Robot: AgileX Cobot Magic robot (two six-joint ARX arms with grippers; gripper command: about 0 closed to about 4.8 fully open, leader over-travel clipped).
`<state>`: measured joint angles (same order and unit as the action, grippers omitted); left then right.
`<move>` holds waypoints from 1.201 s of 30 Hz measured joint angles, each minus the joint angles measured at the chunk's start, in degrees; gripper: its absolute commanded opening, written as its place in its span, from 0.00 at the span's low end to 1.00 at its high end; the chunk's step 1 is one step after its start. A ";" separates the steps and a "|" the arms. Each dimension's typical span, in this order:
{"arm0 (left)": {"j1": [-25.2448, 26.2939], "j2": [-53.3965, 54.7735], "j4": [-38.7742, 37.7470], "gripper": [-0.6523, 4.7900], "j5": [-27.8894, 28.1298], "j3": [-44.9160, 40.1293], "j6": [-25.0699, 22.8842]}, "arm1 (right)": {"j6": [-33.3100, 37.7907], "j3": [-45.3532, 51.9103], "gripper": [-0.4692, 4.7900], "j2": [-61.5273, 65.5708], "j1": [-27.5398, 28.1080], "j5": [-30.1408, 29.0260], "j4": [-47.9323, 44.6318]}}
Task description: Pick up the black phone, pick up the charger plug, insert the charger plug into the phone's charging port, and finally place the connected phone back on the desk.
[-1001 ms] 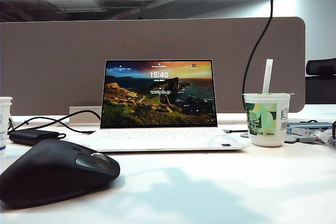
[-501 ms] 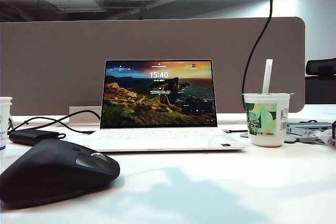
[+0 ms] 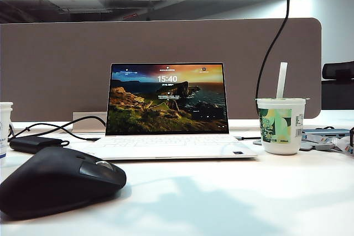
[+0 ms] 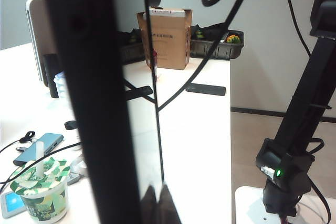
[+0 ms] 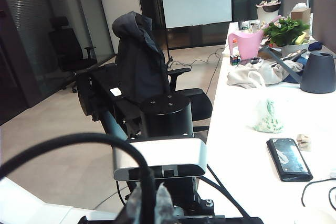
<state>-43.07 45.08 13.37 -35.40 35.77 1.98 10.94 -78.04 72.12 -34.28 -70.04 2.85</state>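
In the left wrist view the black phone (image 4: 89, 103) stands on end right in front of the camera, its matte side and glossy screen filling the middle. My left gripper (image 4: 157, 195) is shut on its near end. Its charging port is hidden. In the right wrist view my right gripper (image 5: 149, 188) is shut on a thin black cable (image 5: 63, 142), which arcs up and away from the fingers (image 5: 137, 203). The charger plug's metal tip is out of view. Neither gripper appears in the exterior view, which shows the white desk (image 3: 221, 192).
On the desk stand an open laptop (image 3: 166, 109), a black mouse (image 3: 55, 181), a power brick (image 3: 33, 143) and a lidded cup with a straw (image 3: 281, 124). A flat black device (image 5: 289, 158) lies near a silver camera (image 5: 160, 158). A cardboard box (image 4: 168, 38) stands farther off.
In the exterior view the hanging black cable at the upper right has shifted slightly to the right. Everything on the desk stays put.
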 measured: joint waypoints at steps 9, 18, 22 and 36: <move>-0.02 0.00 -0.37 0.11 0.00 0.00 0.00 | -0.74 0.00 0.36 0.00 -0.22 0.00 0.57; 0.00 0.00 0.94 0.11 0.04 0.09 0.00 | 4.11 0.26 0.42 0.00 -0.28 -0.07 -5.44; 0.00 0.00 0.83 0.11 0.04 0.09 0.00 | 4.31 0.24 0.42 -0.02 -0.17 0.11 -6.47; -0.02 0.00 -0.33 0.11 2.03 0.09 0.00 | 5.11 0.26 0.41 -2.12 7.21 1.64 -5.95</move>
<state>-43.09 45.08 13.04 -33.36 35.86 1.98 16.05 -77.78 70.00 -27.07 -68.40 -3.09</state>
